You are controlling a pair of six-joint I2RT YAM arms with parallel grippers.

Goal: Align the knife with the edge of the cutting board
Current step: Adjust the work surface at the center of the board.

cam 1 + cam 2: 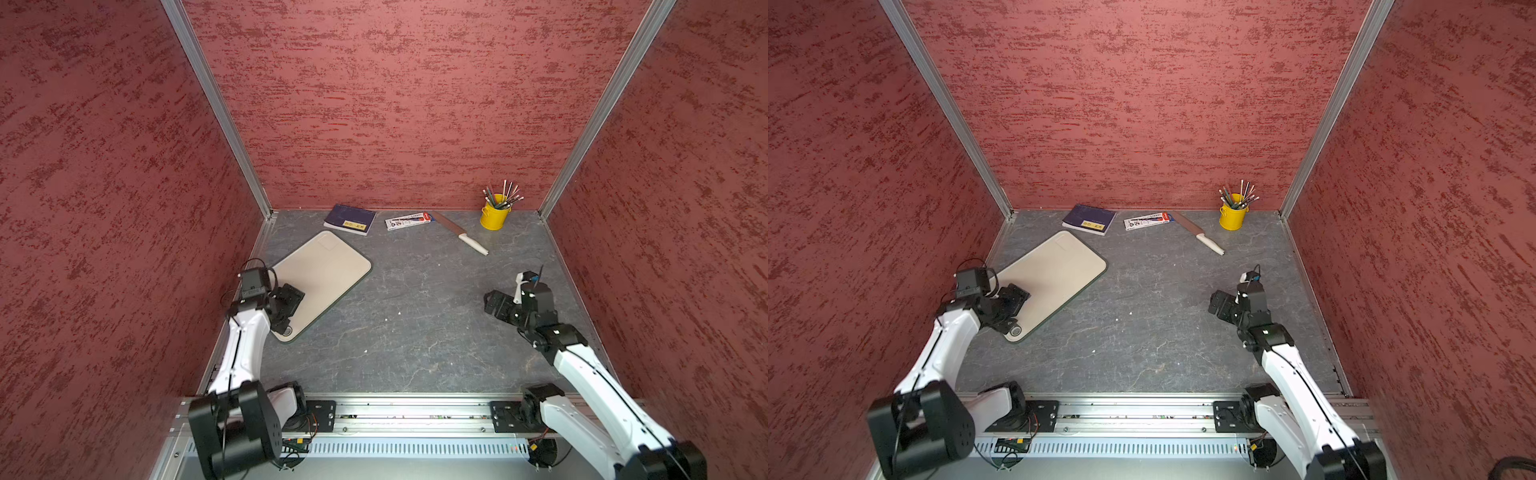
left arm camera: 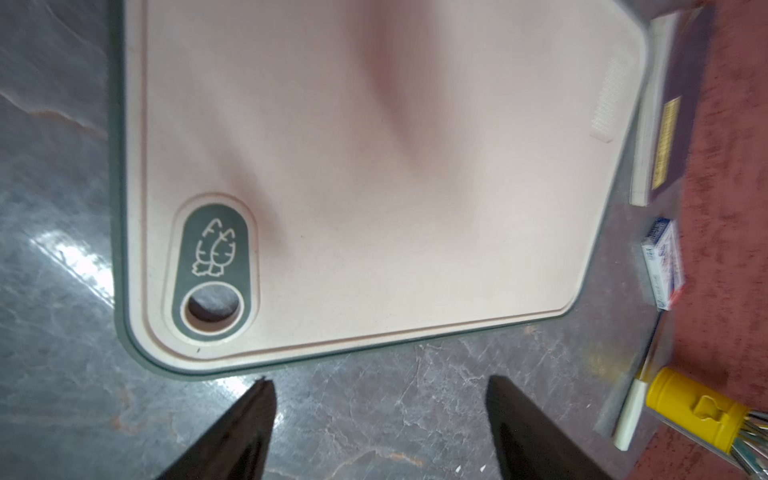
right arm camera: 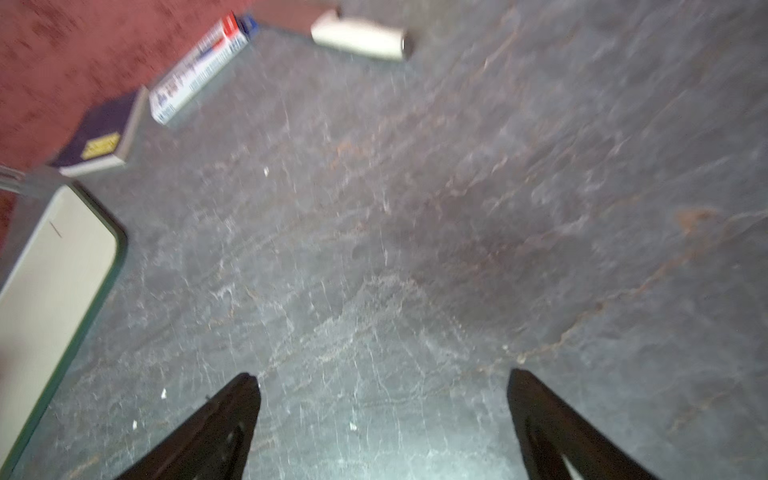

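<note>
The knife (image 1: 459, 235) (image 1: 1198, 235) lies on the grey table at the back right, its blade toward the back wall and its off-white handle (image 3: 357, 37) toward me. The beige cutting board (image 1: 328, 266) (image 1: 1059, 266) lies slanted at the left, far from the knife. My left gripper (image 1: 289, 305) (image 2: 378, 386) hovers over the board's near corner by the dark oval hole (image 2: 212, 307), open and holding nothing. My right gripper (image 1: 494, 303) (image 3: 382, 378) is open over bare table in front of the knife, also holding nothing. The board's edge (image 3: 50, 270) shows in the right wrist view.
A dark blue book (image 1: 350, 219) and a white printed packet (image 1: 409, 221) lie along the back wall. A yellow cup of pencils (image 1: 494, 216) stands just right of the knife's blade. Red walls close in three sides; a metal rail (image 1: 399, 409) runs along the front.
</note>
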